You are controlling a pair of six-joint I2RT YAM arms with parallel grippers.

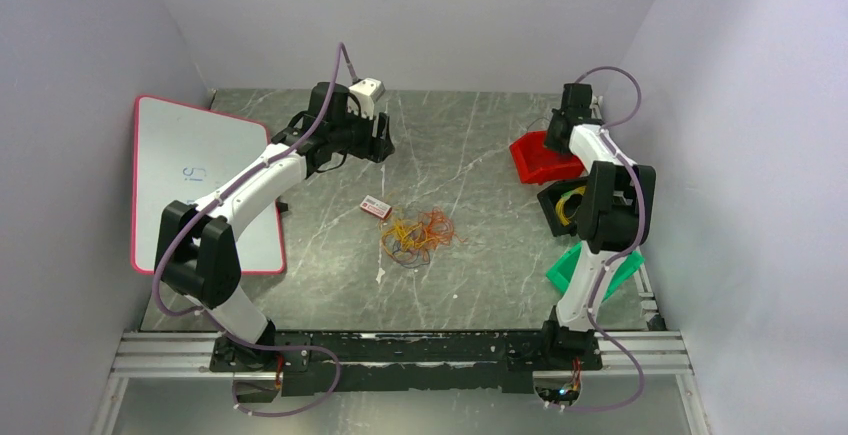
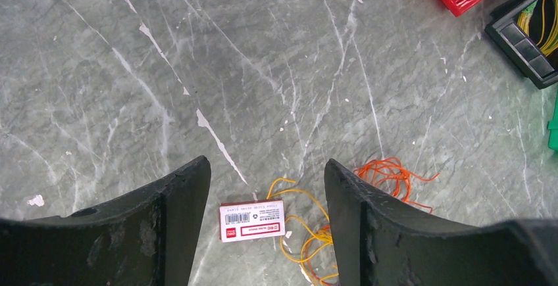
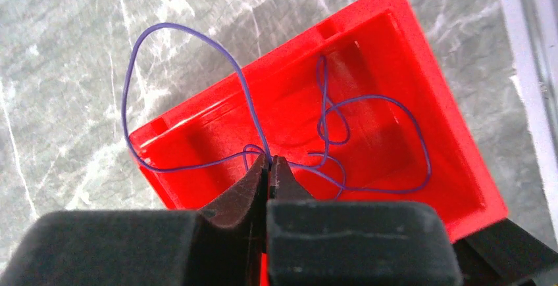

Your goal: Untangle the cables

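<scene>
The right gripper (image 3: 270,167) is pressed together on a thin purple wire (image 3: 191,39), whose loops lie in and over the red bin (image 3: 421,49) by the surface's right edge — so sorting looks begun. A yellow wire (image 2: 534,20) sits in the black bin (image 2: 520,46) beside it. Most of the work remains: the cables (image 1: 418,236), orange and yellow, lie knotted mid-surface next to a small box (image 2: 252,221). The left gripper (image 2: 265,174) hangs spread and empty — nearer the far edge.
</scene>
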